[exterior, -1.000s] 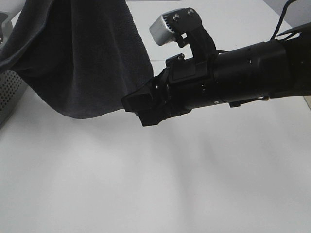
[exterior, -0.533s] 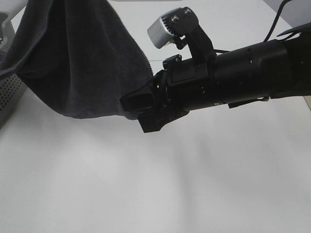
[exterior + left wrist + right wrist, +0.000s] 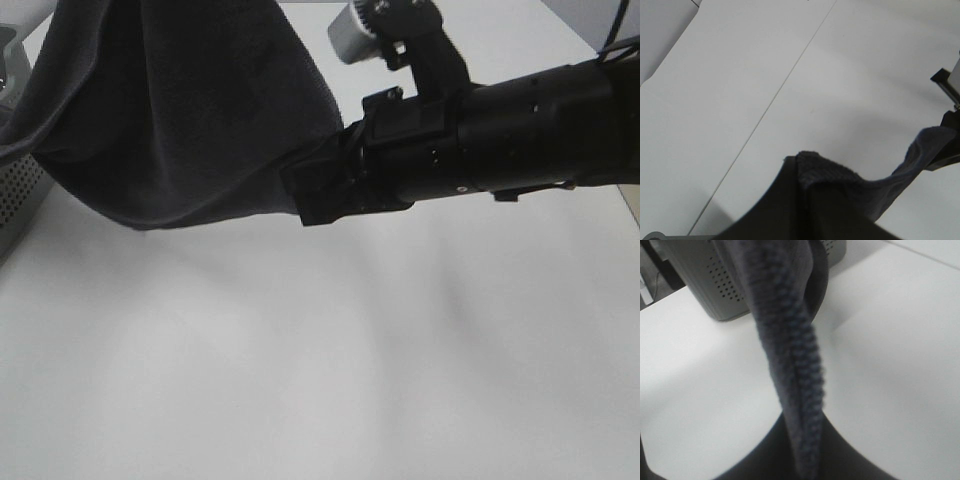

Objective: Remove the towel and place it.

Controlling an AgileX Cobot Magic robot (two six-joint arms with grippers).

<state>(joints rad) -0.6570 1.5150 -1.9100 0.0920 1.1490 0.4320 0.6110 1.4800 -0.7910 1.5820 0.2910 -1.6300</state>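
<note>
As it hangs, towel [image 3: 190,120] dark, fuzzy, sagging

**Right arm** [image 3: 520,130], in the high view, reaches in almost level from the right, with its wrist camera [image 3: 352,28] mounted on top. **Right tool** [image 3: 308,192] points left, its jaws closed on the edge of the towel [image 3: 180,110]. **Left tool** [image 3: 799,192] appears only in its own wrist view. It is likewise closed, with cloth pinched between its fingers.
</note>
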